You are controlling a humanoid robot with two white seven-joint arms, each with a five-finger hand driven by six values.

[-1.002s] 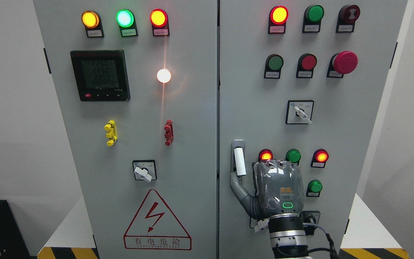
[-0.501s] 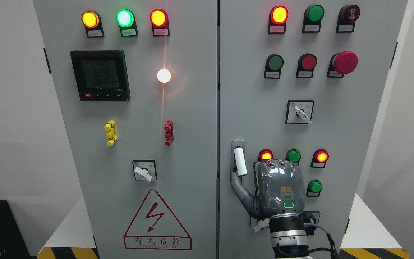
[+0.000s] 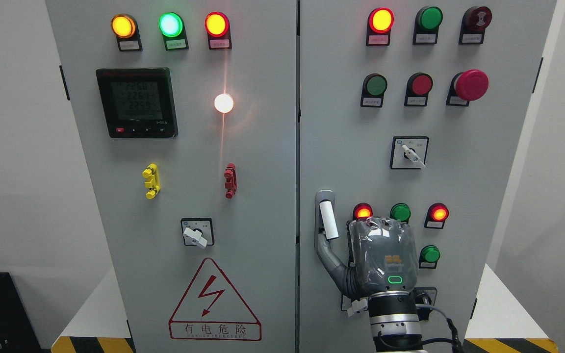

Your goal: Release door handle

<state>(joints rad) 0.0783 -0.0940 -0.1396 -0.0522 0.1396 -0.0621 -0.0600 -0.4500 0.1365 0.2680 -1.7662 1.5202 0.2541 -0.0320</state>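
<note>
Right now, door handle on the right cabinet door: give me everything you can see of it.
The door handle sits near the left edge of the right door, beside the centre seam. A grey metal-looking backplate with a rounded top carries a white bar, slightly tilted, its top leaning left. The right hand is at its lower right; the thumb reaches up just below the bar's lower end. Contact cannot be confirmed. The fingers do not wrap the bar.

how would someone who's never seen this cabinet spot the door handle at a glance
Look at the right-hand door of the grey cabinet, along its left edge near the centre seam. The door handle is the upright white bar in a grey mount, left of the lower lamp cluster; everything nearby is round and coloured.
</note>
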